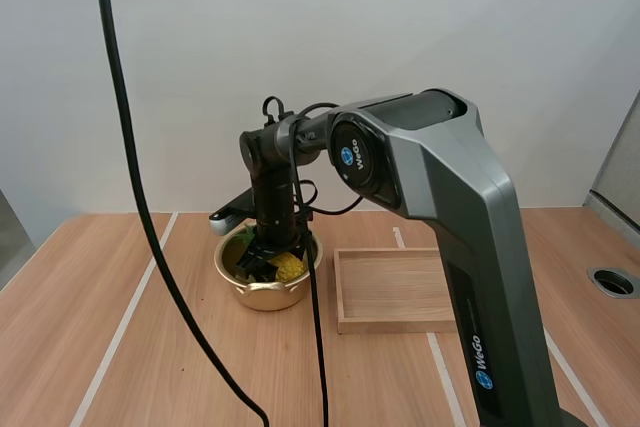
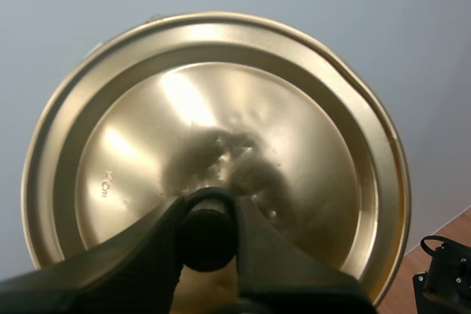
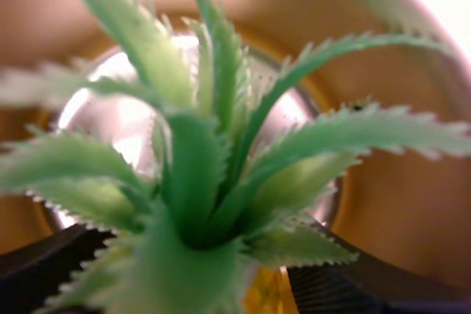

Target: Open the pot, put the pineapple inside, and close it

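The left fingers [image 2: 140, 255] pinch the black knob [image 2: 210, 232] of the golden lid [image 2: 221, 101], one finger pressed to the knob at 9 o'clock and the other at 3 o'clock. The lid hangs from that grip, tilted so that its broad round face is turned to the camera. Its raised rim runs all the way around, and a pale wall lies behind it. The lid touches nothing else and is held clear of the wooden surface [image 1: 50, 327], a strip of which shows past its edge at about 4 o'clock.

The right fingers [image 3: 346, 288] stand open on either side of the pineapple [image 3: 199, 204] and do not grip it yet. The toothed green leaves fan upward between them, toward the wrist. Below the leaves is the shiny round floor of the pot [image 1: 262, 297], with its golden wall curving around it.

In the high view the right arm reaches forward and bends straight down, so its fingers and the pineapple sit inside the open pot. The fruit's yellow side shows over the rim at about 3 o'clock of the fingers. Whether the pineapple rests on the pot's floor I cannot tell.

The pot stands on the surface with no lid on it. A shallow wooden tray [image 1: 395, 325] lies just beside the pot at its 3 o'clock, apart from it.
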### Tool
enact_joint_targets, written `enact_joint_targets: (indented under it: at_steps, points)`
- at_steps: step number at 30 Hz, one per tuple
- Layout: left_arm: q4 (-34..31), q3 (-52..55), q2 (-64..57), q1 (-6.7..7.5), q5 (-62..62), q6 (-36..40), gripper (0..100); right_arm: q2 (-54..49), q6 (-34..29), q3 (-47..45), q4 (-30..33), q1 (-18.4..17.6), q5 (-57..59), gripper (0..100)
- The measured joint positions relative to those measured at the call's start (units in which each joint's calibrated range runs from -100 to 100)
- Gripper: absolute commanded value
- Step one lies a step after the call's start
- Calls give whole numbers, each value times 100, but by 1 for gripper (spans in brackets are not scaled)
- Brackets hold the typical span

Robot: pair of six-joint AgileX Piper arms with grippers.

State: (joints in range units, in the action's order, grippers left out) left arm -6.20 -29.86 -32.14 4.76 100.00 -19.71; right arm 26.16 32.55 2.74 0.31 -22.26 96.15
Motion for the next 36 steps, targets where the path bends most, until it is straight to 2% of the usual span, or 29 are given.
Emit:
enact_joint_targets:
  at_steps: [19, 35, 36]
  points:
    - [0, 0, 0, 0, 0, 0, 0, 0, 0, 16, 0, 0, -14, 100]
    - [0, 0, 0, 0, 0, 0, 0, -270, 0, 637, -31, 0, 312, 100]
    - [0, 0, 0, 0, 0, 0, 0, -305, 0, 969, -31, -9, 347, 100]
